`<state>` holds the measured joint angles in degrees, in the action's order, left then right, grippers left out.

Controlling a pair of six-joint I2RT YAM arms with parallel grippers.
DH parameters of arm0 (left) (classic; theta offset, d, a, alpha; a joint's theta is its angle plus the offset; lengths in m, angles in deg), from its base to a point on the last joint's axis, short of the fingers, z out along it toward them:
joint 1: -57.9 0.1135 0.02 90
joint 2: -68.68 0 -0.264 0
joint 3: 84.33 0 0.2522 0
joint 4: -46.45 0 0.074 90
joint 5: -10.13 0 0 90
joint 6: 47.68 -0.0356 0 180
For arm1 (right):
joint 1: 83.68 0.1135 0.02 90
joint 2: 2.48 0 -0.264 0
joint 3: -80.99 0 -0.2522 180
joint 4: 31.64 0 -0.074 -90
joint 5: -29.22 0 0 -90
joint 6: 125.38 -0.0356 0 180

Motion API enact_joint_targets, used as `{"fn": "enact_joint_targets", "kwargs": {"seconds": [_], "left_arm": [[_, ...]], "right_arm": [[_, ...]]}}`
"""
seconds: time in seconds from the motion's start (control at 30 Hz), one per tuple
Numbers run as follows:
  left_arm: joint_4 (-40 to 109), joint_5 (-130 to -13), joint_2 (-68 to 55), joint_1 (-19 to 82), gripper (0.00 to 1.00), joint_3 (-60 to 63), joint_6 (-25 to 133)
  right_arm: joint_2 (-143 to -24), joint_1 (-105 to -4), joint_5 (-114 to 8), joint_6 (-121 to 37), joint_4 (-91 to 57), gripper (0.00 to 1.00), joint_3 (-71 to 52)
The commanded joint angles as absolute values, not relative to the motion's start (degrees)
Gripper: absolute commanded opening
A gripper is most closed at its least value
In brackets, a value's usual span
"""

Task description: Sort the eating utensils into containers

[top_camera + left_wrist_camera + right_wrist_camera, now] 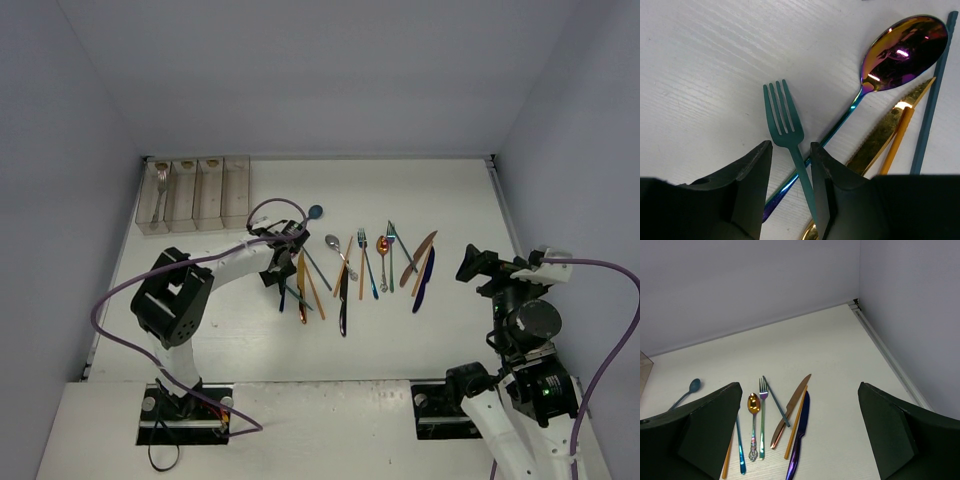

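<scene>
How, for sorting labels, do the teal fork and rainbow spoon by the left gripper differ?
The fork is teal with four tines; the spoon is mirror-shiny purple and gold with an oval bowl. The fork's head sits ahead of the left gripper; the spoon's bowl lies farther out. Both lie on the table, handles crossing.

Looks like a lab robot test cell, probably purpose-built. A white desk [440, 200] is boxed in by plain grey-lilac walls [300, 80]: beyond both pincers, left of the left pincer [288, 262] and right of the right pincer [466, 264]. Arm bases [185, 415] are bolted at the near edge, behind the pincers. A purple cable [115, 290] loops free. Loose cutlery [360, 265] lies between the pincers on bare board.
</scene>
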<state>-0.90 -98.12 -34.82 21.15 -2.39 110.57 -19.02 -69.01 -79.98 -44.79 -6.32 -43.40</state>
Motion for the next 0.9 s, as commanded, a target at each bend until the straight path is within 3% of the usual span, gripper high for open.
{"fn": "enact_joint_targets", "kwargs": {"seconds": [0.0,0.17,0.5,0.87], "left_arm": [[-0.89,-99.13,-34.23,21.87,0.32,-0.26,110.08],[-0.81,-98.33,-35.01,21.87,0.27,-0.62,110.34],[-1.06,-101.25,-30.96,22.55,0.01,-0.8,106.94],[-0.9,-100.57,-19.41,35.01,0.0,5.47,80.77]], "right_arm": [[-19.97,-68.91,-79.77,-44.95,-9.53,1.0,-41.83],[-19.97,-68.91,-79.76,-45.05,-9.44,1.0,-41.83],[-19.89,-68.92,-79.76,-44.88,-9.44,1.0,-41.66],[-20.57,-68.83,-79.86,-44.35,-9.44,1.0,-40.62]]}}
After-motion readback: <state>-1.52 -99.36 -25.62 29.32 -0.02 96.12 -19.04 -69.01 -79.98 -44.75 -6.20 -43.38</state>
